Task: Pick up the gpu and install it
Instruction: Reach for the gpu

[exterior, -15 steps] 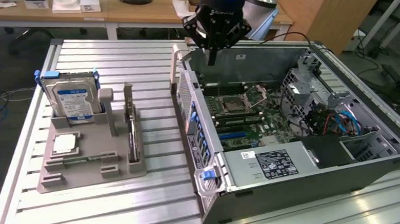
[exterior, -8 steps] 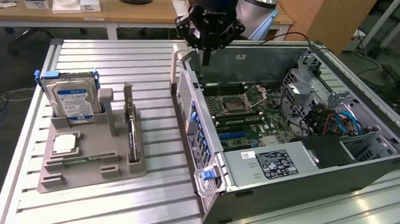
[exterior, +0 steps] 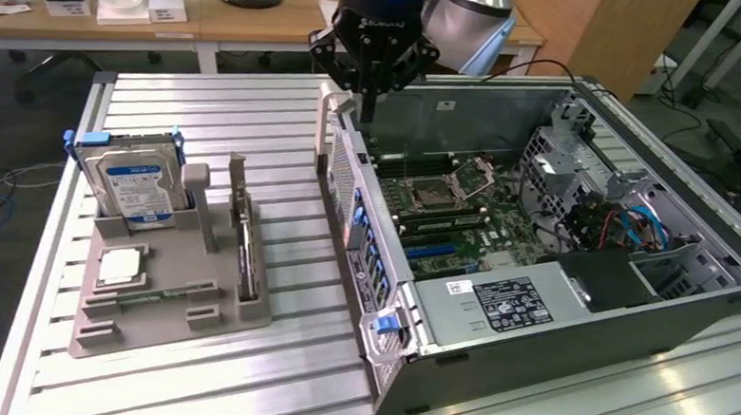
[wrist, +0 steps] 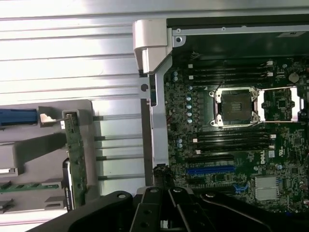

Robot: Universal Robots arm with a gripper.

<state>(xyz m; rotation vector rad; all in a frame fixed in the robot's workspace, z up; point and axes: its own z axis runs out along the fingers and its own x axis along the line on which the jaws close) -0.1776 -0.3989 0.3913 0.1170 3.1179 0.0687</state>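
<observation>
The gpu (exterior: pixel 246 258) stands on edge in the gray holder (exterior: pixel 148 324). It looks light, stiff and fragile, so its bare top edge is probably the best place to pinch it. The gripper (exterior: pixel 367 105), shut and empty, hangs over the computer case (exterior: pixel 552 364) wall. The wrist view shows the card's green edge and the motherboard (wrist: pixel 231 145) from above, while the exterior view shows its height.

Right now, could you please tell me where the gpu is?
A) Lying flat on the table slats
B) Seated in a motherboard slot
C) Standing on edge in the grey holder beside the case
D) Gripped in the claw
C: the gpu stands on edge in a slot of the grey holder, while the claw hangs shut above the side wall of the computer case.
</observation>
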